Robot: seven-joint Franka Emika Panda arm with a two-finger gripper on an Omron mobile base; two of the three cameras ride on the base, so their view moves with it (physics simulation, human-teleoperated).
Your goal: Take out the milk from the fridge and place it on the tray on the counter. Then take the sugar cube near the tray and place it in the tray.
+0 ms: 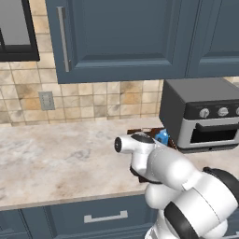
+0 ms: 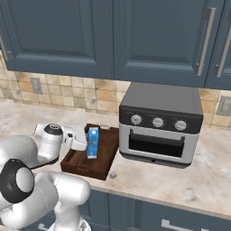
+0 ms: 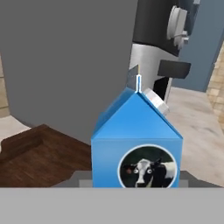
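The milk [image 2: 93,142] is a blue gable-top carton with a cow picture on its front [image 3: 136,144]. It is held upright above the dark brown wooden tray [image 2: 106,149]. My gripper [image 2: 88,140] is shut on the milk from the left, one finger on each side of the carton low in the hand view. In the left base view my white arm hides most of the tray, and only the milk's blue top [image 1: 162,137] peeks out. The sugar cube [image 2: 113,174] lies on the counter [image 2: 194,180] just off the tray's front right corner. The fridge is out of view.
A grey toaster oven [image 2: 160,126] stands directly right of the tray, its side [image 3: 65,65] close behind the carton. Dark blue wall cabinets [image 2: 113,36] hang overhead. The beige counter stretches bare to the left [image 1: 56,158], with drawers [image 1: 105,217] below its front edge.
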